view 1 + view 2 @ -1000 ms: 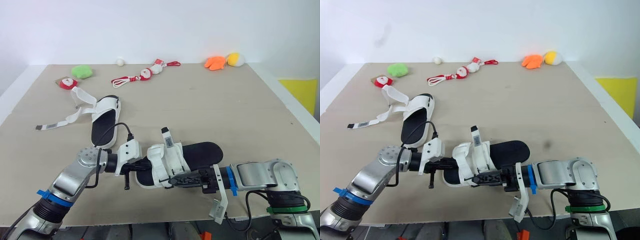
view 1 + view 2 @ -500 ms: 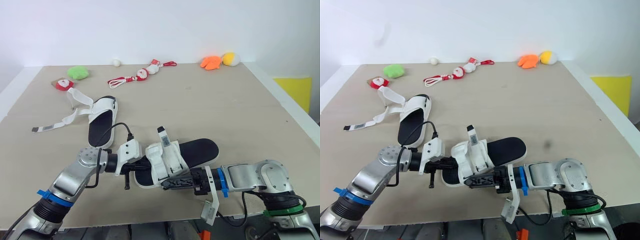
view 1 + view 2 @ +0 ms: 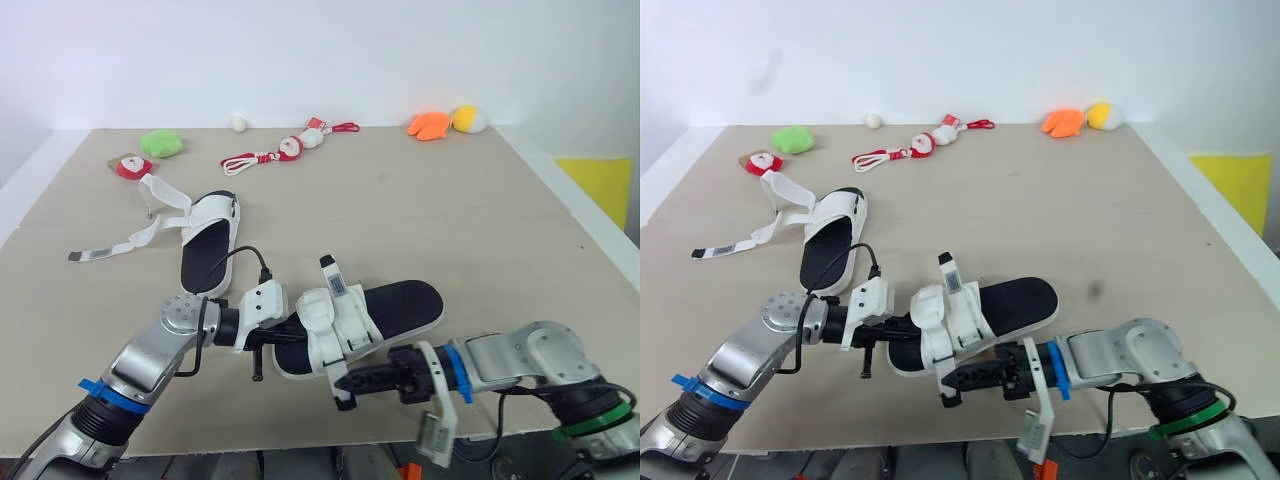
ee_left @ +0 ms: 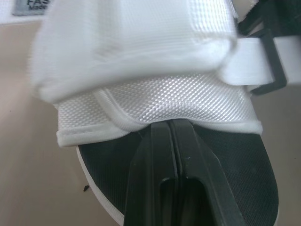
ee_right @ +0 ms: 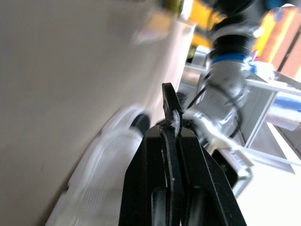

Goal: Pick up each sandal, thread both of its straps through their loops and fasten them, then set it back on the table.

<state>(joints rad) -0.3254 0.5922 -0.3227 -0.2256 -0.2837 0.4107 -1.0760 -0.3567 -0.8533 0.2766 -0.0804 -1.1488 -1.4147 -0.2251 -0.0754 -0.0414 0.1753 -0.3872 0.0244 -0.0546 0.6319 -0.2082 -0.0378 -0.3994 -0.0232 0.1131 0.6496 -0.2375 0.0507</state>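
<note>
Beige table (image 3: 480, 220) carries two white-and-black sandals: the near sandal (image 3: 400, 305) sits by the near edge between both arms, and the far sandal (image 3: 205, 245) lies far-left, its straps loose. The left gripper (image 3: 283, 336) is shut, its tips tucked under the near sandal's white upper from the left. The right gripper (image 3: 347, 384) pinches that sandal's strap (image 3: 336, 372) — stretched toward the near edge.

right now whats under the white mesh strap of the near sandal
The black footbed and the left gripper, shut, reaching in; the white mesh strap covers its tips.
</note>
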